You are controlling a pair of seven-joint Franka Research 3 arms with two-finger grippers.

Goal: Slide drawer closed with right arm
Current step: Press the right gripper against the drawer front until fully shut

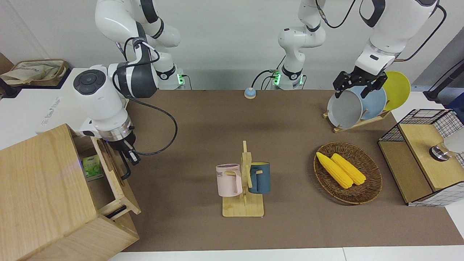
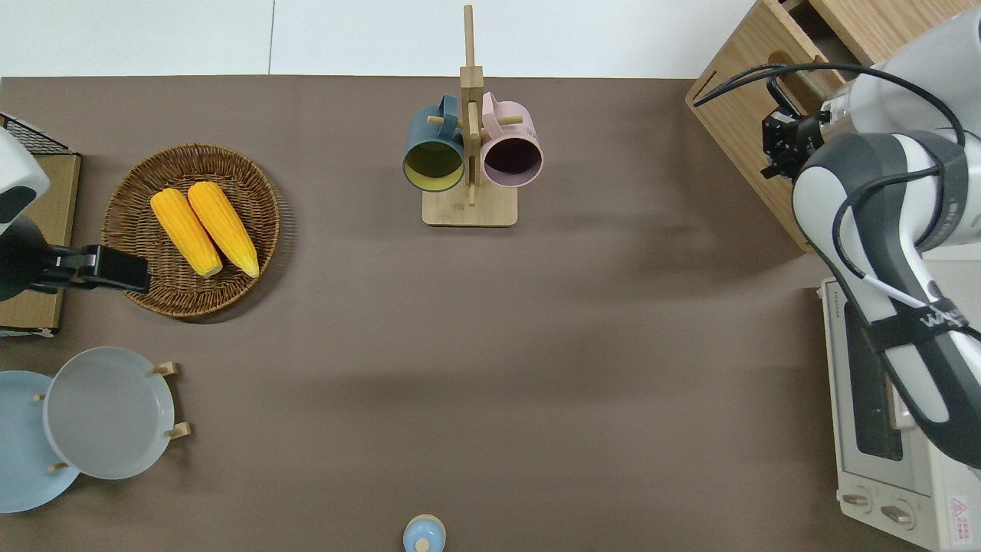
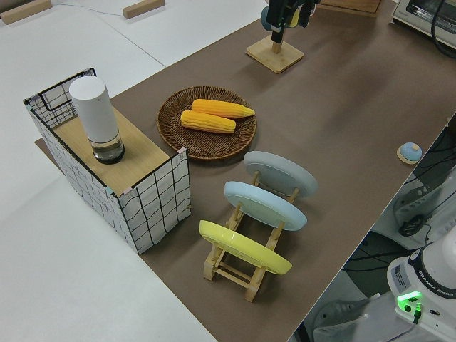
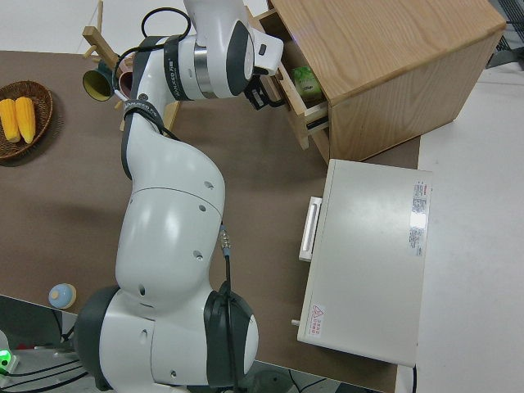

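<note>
The light-wood drawer (image 1: 116, 178) sticks out a short way from the big light-wood cabinet (image 1: 40, 192) at the right arm's end of the table. A small green box (image 1: 90, 167) lies inside it. The black loop handle (image 1: 126, 169) is on its front panel. My right gripper (image 1: 131, 156) is at the front panel, right by the handle. In the overhead view the gripper (image 2: 778, 146) is against the drawer front (image 2: 747, 142). The right side view shows the gripper (image 4: 262, 94) at the drawer front (image 4: 296, 110) too. The left arm is parked.
A white toaster oven (image 2: 897, 429) stands beside the cabinet, nearer to the robots. A wooden mug rack (image 1: 243, 181) with two mugs is mid-table. A wicker basket (image 1: 366, 192) with corn, a plate rack (image 1: 359, 105) and a wire-mesh box (image 1: 424, 156) are toward the left arm's end.
</note>
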